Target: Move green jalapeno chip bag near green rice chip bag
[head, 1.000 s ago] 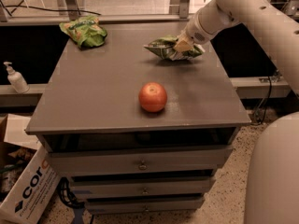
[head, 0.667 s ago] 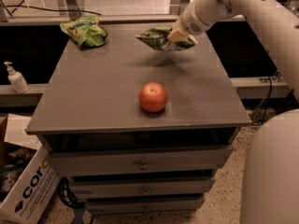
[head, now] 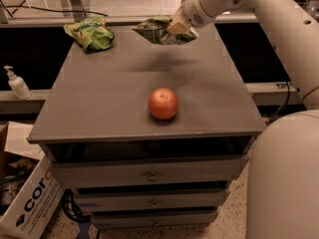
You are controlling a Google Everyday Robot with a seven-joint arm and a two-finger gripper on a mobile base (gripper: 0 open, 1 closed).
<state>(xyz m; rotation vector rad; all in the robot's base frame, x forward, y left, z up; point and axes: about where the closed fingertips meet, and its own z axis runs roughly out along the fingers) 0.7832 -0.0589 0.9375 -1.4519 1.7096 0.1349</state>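
The green jalapeno chip bag, dull olive with pale patches, hangs lifted above the back of the grey cabinet top. My gripper is shut on its right end at the end of the white arm coming in from the upper right. The green rice chip bag, bright lime-green with orange print, lies at the back left corner of the top, a short way left of the held bag. A faint shadow lies on the top below the held bag.
A red-orange apple sits near the front middle of the top. Drawers are below. A white pump bottle stands on a ledge at left, a cardboard box on the floor. The robot's white base fills the lower right.
The gripper has lifted the jalapeno bag off the right back of the top and carried it left and toward the back, closer to the rice chip bag.
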